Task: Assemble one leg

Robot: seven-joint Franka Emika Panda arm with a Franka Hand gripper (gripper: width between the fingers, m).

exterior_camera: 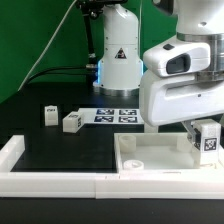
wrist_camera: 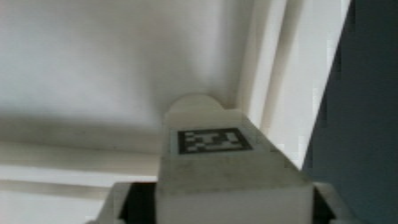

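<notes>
My gripper [exterior_camera: 207, 143] is shut on a leg [exterior_camera: 209, 141], a small white block with a marker tag, and holds it upright over the large white square slab [exterior_camera: 150, 155] near its corner at the exterior view's right. In the wrist view the leg [wrist_camera: 217, 155] fills the gap between my fingers [wrist_camera: 128, 203], its tag facing the camera, with the slab [wrist_camera: 107, 70] close below. Three more legs lie on the black table: one [exterior_camera: 72, 122] near the middle, one [exterior_camera: 50, 114] further to the exterior view's left and one partly hidden behind my gripper.
Long white border rails [exterior_camera: 40, 178] run along the front and the exterior view's left side of the table. The marker board [exterior_camera: 113, 115] lies flat at the back in front of the arm's base [exterior_camera: 118, 62]. The slab's raised rim [wrist_camera: 267, 70] shows beside the leg.
</notes>
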